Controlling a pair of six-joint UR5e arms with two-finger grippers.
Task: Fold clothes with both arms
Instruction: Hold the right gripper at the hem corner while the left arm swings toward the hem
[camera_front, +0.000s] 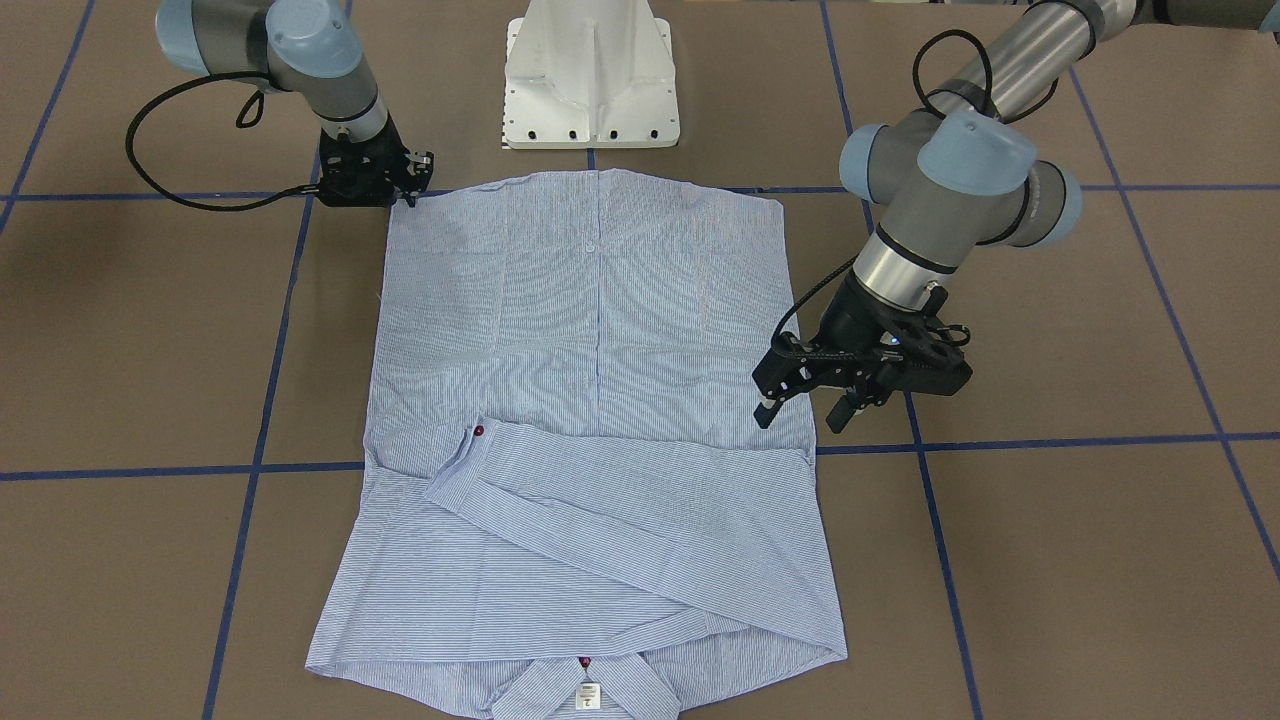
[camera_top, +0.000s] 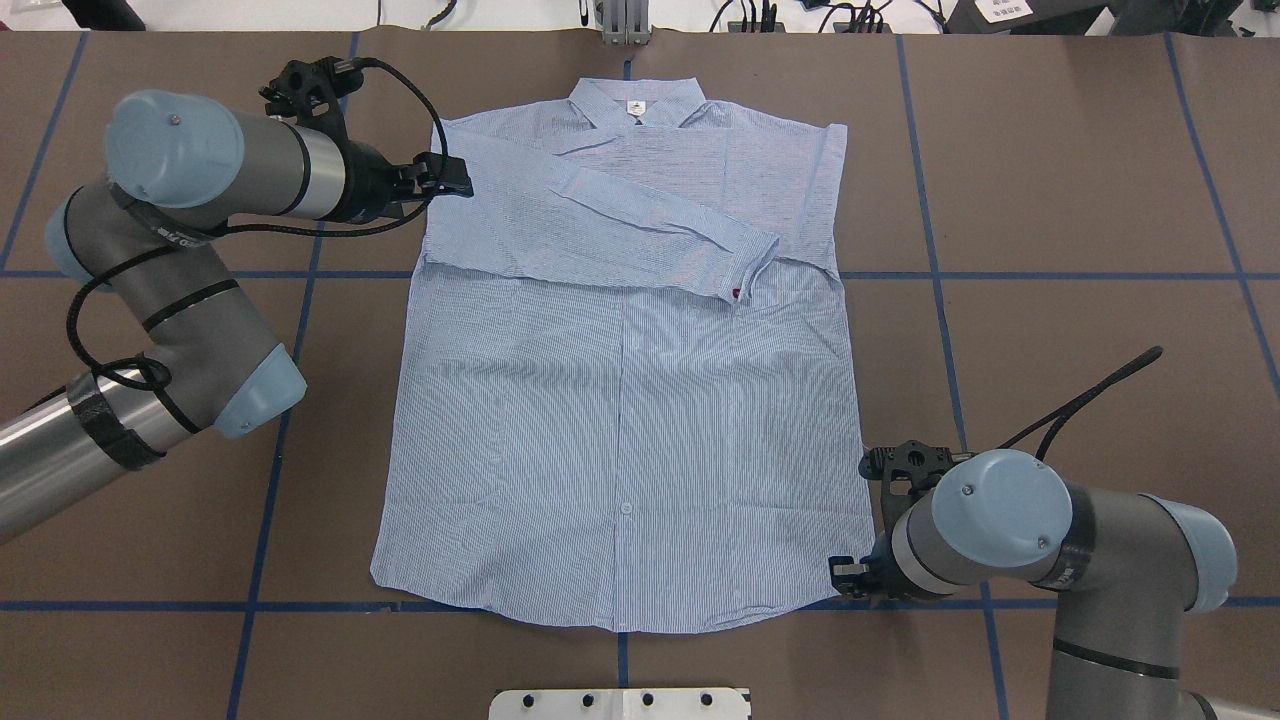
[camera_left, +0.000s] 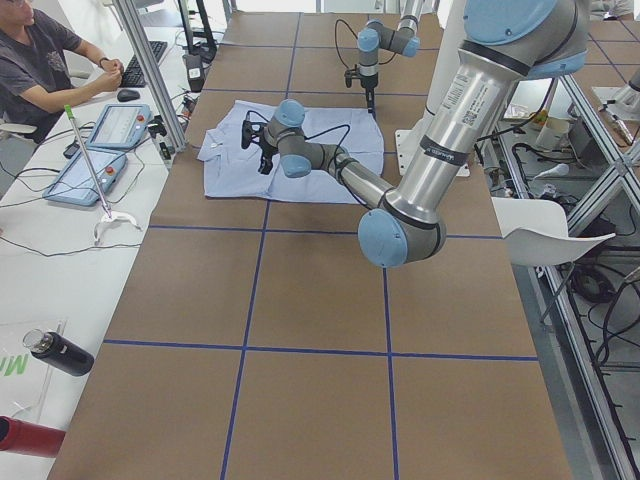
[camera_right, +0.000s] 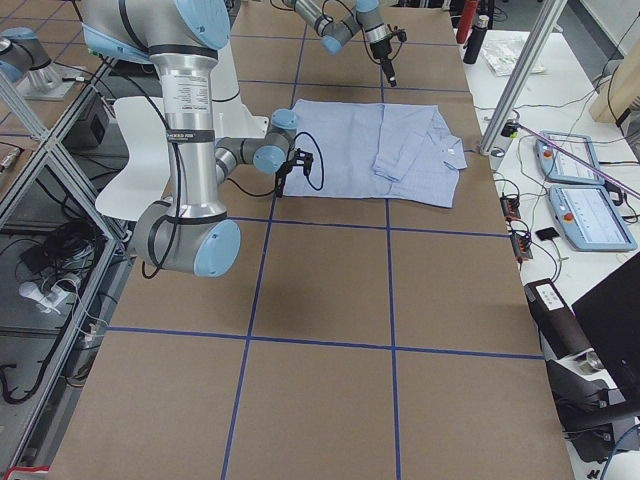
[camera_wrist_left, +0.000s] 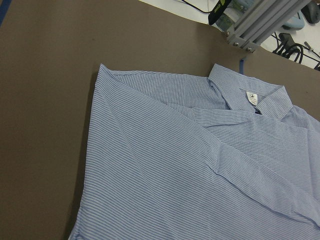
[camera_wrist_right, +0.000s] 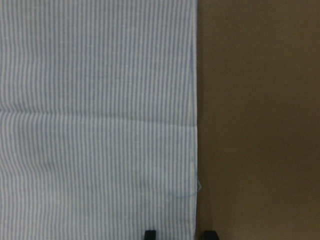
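One shirt, two arms, one person.
There was one striped shirt (camera_top: 620, 420) with one white neck label (camera_top: 633, 108) and two dark red buttons (camera_front: 479, 431) showing; two arms, the left arm (camera_top: 180, 330) and the right arm (camera_top: 1110, 560); one white pedestal (camera_front: 590, 80), one person (camera_left: 40, 60), two tablets (camera_left: 120, 125), one black bottle (camera_left: 58, 352) and one red bottle (camera_left: 25, 437).

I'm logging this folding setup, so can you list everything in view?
shirt: one, blue-and-white striped, lying flat, one sleeve folded across chest
table: one, brown, blue tape grid
pedestal base: one, white, table's robot-side edge
touch panels: two, blue-edged, side bench
bottle: one, black, same bench
person: one, seated at that bench
arms: two, silver-grey, flanking the shirt
left gripper: black, open, beside shirt's shoulder
right gripper: black, open, over hem-corner edge
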